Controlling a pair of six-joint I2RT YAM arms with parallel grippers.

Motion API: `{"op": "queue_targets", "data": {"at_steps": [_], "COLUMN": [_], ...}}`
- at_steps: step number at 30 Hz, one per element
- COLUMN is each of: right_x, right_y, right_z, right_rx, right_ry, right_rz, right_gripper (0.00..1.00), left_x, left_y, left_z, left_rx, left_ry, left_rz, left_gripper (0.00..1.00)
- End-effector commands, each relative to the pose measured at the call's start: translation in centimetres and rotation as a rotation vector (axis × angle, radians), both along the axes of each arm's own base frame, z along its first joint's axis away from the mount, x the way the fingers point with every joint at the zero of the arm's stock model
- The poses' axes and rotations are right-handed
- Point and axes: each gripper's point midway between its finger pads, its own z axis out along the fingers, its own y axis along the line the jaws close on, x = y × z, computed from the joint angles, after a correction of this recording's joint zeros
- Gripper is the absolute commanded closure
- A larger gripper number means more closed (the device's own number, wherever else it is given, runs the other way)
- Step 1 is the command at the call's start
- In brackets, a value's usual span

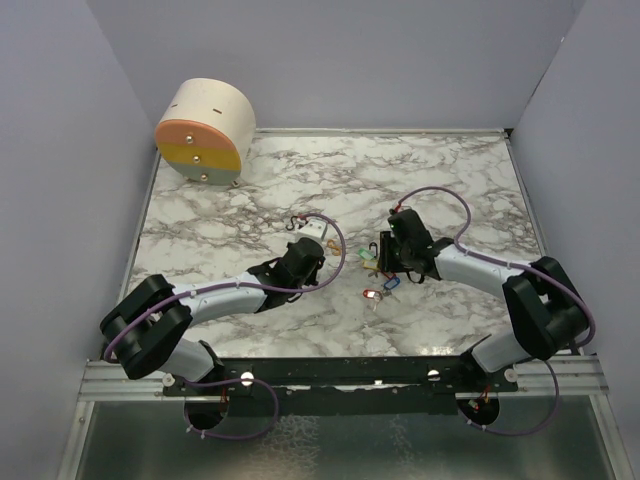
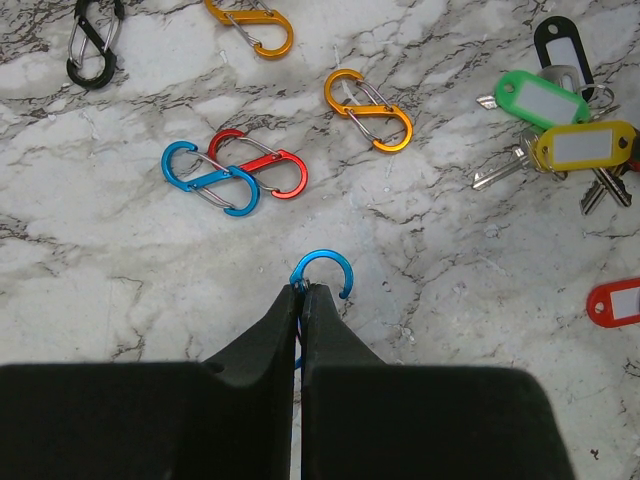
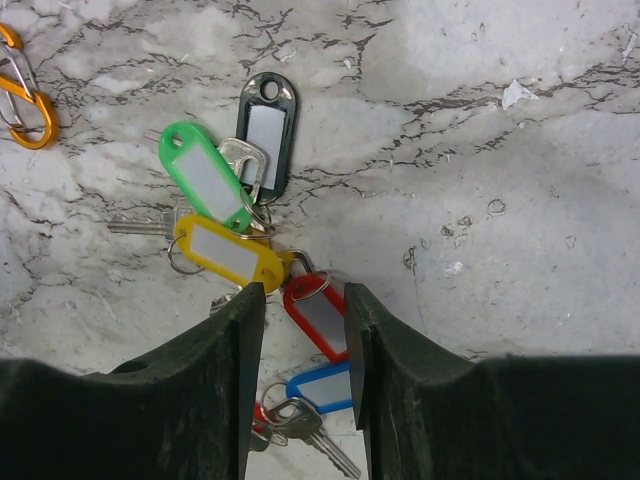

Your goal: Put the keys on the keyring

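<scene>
My left gripper [image 2: 303, 287] is shut on a blue keyring [image 2: 321, 255]; only the keyring's curved hook shows past the fingertips, just over the marble. The keys lie in a cluster to its right, with green [image 2: 543, 98], yellow [image 2: 583, 145] and red [image 2: 615, 303] tags. My right gripper [image 3: 303, 292] hangs open over that cluster. The red tag [image 3: 320, 315] lies between its fingers, close to the right one, and the blue tag [image 3: 322, 388] lies further back. Yellow [image 3: 228, 253], green [image 3: 205, 175] and black [image 3: 267, 130] tags fan out ahead.
Spare keyrings lie ahead of the left gripper: blue [image 2: 210, 178] crossed with red [image 2: 262, 162], two orange [image 2: 368, 108] [image 2: 252, 25], and black [image 2: 92, 45]. A round wooden box [image 1: 205, 130] stands at the far left corner. Walls close in the table on three sides.
</scene>
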Motion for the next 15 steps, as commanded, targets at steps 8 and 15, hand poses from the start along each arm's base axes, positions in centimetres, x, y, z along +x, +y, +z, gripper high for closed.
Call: {"op": "queue_targets", "data": {"at_steps": [8, 15], "right_x": [1.26, 1.51], "right_y": [-0.14, -0.51], "right_z": [-0.12, 0.14], "right_rx": [-0.026, -0.042], "right_ry": [-0.021, -0.033], "right_rz": [-0.036, -0.053], "right_gripper": [0.67, 0.75], "left_x": [0.20, 0.20], "left_y": [0.47, 0.42], "left_z": [0.51, 0.31], "left_rx": [0.012, 0.013], "left_ry": [-0.033, -0.030], "left_rz": [0.009, 0.009], "left_gripper": [1.00, 1.00]}}
